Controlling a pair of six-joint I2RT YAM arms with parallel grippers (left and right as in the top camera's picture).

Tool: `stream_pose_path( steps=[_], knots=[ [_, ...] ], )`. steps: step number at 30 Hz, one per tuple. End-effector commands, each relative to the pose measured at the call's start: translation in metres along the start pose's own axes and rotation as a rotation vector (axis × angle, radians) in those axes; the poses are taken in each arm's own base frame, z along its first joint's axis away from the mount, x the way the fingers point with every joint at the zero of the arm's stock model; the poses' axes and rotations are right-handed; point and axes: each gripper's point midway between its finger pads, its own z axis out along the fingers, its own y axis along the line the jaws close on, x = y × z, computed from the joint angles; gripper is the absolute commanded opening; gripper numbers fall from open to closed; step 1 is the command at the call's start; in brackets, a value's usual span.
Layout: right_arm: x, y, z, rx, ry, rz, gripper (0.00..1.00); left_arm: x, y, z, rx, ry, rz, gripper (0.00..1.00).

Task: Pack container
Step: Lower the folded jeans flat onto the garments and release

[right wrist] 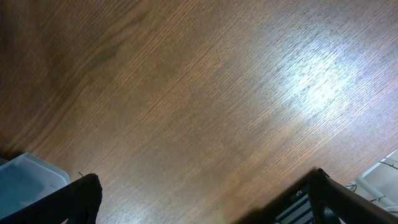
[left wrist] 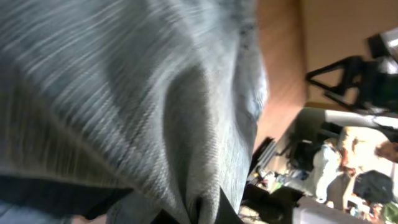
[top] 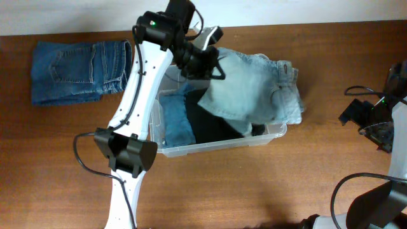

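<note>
The left gripper (top: 213, 63) is pinched narrow on a pale denim garment (top: 251, 89) draped over the container (top: 222, 145), which sits mid-table (top: 305, 184). The right gripper (right wrist: 202, 205) stands wide, holding nothing, above bare wood.

Pale denim garment (top: 248, 89) draped over container's (top: 276, 133) far-right half, left arm (top: 143, 83) slanting across its left wall, near-left interior open from above, folded jeans (top: 76, 70) occupying far-left, bare table (top: 254, 191) free in front and right.
</note>
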Motion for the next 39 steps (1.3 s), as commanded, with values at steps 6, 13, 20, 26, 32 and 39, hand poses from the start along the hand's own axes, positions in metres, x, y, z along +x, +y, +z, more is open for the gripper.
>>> stream_pose_path(
  steps=[6,13,20,26,32,39],
  knots=[
    [0.000,0.000,0.000,0.001,-0.001,0.009,0.98,0.012,0.035,-0.012,-0.189,0.029,-0.008,0.07],
    [0.000,0.000,0.000,0.001,-0.001,0.009,0.98,0.026,0.070,-0.002,-0.273,0.104,-0.081,0.11],
    [0.000,0.000,0.000,0.001,-0.001,0.009,0.98,0.035,0.092,0.001,-0.294,0.148,-0.142,0.11],
    [0.000,0.000,0.000,0.001,-0.001,0.009,0.98,0.034,0.109,-0.009,-0.323,0.133,-0.171,0.11],
    [0.000,0.000,0.000,0.001,-0.001,0.009,0.98,0.033,0.116,-0.016,-0.325,0.122,-0.188,0.45],
    [0.000,0.000,0.000,0.001,-0.001,0.009,0.98,0.034,0.134,-0.024,-0.427,0.121,-0.186,0.85]
  ],
)
